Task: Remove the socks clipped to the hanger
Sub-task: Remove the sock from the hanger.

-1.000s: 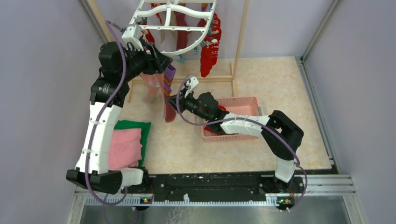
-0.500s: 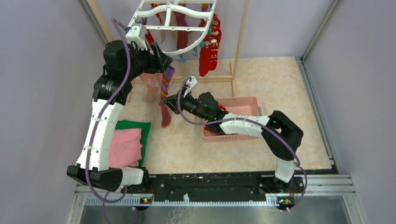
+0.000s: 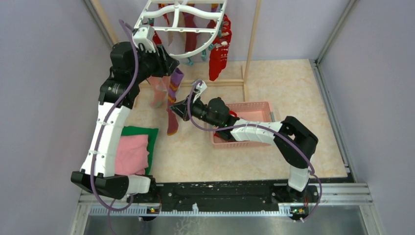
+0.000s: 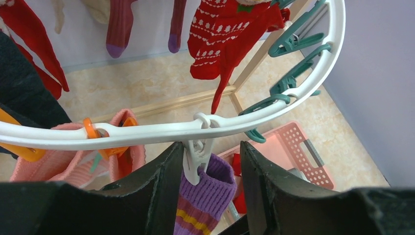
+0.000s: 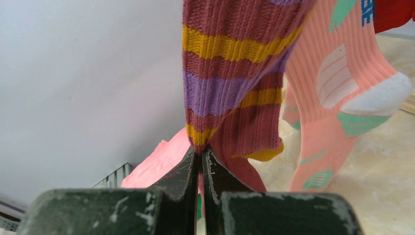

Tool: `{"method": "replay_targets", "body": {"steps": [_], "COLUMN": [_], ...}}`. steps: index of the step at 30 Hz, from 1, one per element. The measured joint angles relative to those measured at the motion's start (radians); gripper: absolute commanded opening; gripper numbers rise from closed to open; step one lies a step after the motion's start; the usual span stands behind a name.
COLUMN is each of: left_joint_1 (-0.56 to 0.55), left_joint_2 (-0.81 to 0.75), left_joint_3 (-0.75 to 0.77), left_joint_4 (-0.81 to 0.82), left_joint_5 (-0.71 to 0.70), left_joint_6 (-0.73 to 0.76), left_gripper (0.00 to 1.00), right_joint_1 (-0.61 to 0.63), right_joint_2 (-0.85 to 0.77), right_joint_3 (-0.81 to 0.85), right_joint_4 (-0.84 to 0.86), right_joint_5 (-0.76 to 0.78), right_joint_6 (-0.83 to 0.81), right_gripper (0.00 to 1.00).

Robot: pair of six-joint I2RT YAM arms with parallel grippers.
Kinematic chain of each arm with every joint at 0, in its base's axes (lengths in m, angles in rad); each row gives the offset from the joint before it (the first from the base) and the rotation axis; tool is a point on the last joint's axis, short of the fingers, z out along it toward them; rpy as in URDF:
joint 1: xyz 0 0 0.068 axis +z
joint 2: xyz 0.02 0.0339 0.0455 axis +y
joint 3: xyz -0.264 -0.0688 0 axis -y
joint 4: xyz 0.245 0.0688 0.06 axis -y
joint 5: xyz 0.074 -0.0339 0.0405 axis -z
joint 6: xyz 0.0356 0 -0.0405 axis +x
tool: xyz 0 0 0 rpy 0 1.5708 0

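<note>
Two hands: right hand point(image 5: 201, 152) clamps striped sock point(image 5: 235, 73) low down; left hand point(image 4: 209, 147) spread astride sock's clip point(image 4: 196, 159).

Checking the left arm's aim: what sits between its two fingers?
The left wrist view shows a white plastic clip there, hanging from the white oval hanger ring and pinching the purple striped sock.

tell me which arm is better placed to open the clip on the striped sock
Left. The left claw straddles the white clip on the hanger, with its jaws open on either side of it. The right claw is shut on the sock lower down, so it is placed only to pull.
</note>
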State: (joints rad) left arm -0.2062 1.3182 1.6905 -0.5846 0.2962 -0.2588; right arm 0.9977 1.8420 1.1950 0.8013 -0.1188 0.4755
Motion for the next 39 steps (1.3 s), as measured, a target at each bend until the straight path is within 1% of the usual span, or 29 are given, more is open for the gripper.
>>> {"method": "replay_targets", "body": {"steps": [9,15,22,26,30,31,32,33,35,38,39], "left_joint_1": [-0.006,-0.008,-0.017,-0.021,-0.024,-0.024,-0.024,-0.024,-0.024,-0.025,-0.025], "left_joint_2": [0.034,0.049,0.061,0.061,0.063,0.063,0.064,0.064,0.065,0.065,0.065], "left_joint_3": [0.0,0.009,0.026,0.026,0.026,0.026,0.026,0.026,0.026,0.029,0.03], "left_joint_4": [0.0,-0.002,-0.007,-0.008,-0.008,-0.008,-0.008,-0.008,-0.007,-0.015,-0.021], "left_joint_5": [-0.002,-0.003,-0.018,-0.037,-0.048,-0.049,-0.048,-0.047,-0.038,-0.006,0.003], "left_joint_6": [-0.001,-0.004,0.0,0.014,0.025,0.027,0.029,0.03,0.035,0.04,0.046], "left_gripper": [0.56,0.5,0.46,0.4,0.27,0.27,0.31,0.42,0.72,0.97,0.99], "right_joint_1": [0.009,0.021,0.029,0.043,0.056,0.057,0.058,0.058,0.058,0.058,0.058], "right_joint_2": [0.0,0.0,0.0,0.0,0.0,-0.001,-0.002,-0.005,-0.011,-0.027,-0.034], "right_joint_3": [0.0,0.0,0.0,0.005,0.005,0.005,0.005,0.005,0.005,0.005,0.005], "right_joint_4": [0.001,0.006,0.016,0.004,-0.002,-0.002,-0.003,-0.004,-0.01,-0.023,-0.025], "right_joint_5": [-0.001,-0.002,0.003,0.016,0.024,0.024,0.026,0.028,0.034,0.04,0.039], "right_joint_6": [0.0,0.0,-0.003,-0.012,-0.02,-0.021,-0.021,-0.022,-0.025,-0.029,-0.029], "right_gripper": [0.0,0.0,0.0,0.0,0.0,0.0,0.0,0.0,0.0,0.0,0.0]}}
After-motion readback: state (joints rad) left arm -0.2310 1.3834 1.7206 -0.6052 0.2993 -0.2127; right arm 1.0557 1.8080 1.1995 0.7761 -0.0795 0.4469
